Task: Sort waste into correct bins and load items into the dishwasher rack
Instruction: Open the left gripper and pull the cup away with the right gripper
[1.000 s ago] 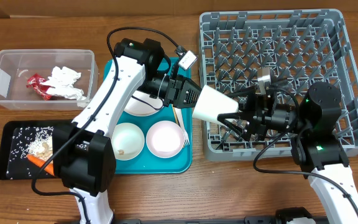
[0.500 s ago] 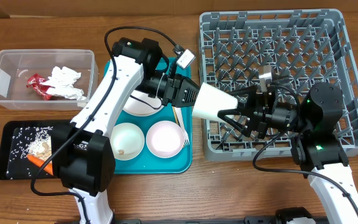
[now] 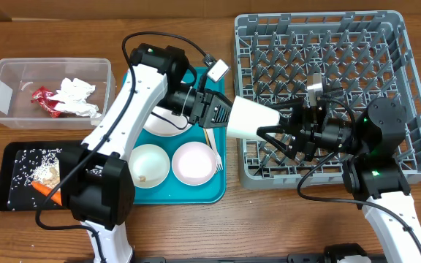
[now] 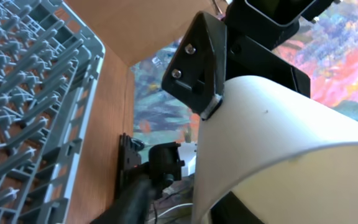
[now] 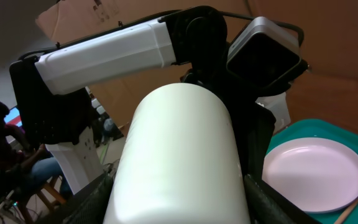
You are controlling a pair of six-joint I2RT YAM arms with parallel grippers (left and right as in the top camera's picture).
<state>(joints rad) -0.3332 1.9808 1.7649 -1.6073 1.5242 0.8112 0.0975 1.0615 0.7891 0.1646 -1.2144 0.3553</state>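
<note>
The white cup (image 3: 251, 120) is hanging on its side in mid-air over the gap between the teal tray (image 3: 218, 191) and the dishwasher rack (image 3: 415, 88), wide rim toward the left gripper (image 3: 225, 117) and base toward the right gripper (image 3: 275, 123). This is looking like a handover, since the right arm is sitting on the rack's side. The right claw is straddling the narrow end and appears to be clasping it, though its fingertips are running off the wrist view's lower corners. A left finger (image 4: 197, 68) is lying against the cup's wall; whether that claw is gripping or letting go, I cannot tell. The cup's inside is showing in the left wrist view.
</note>
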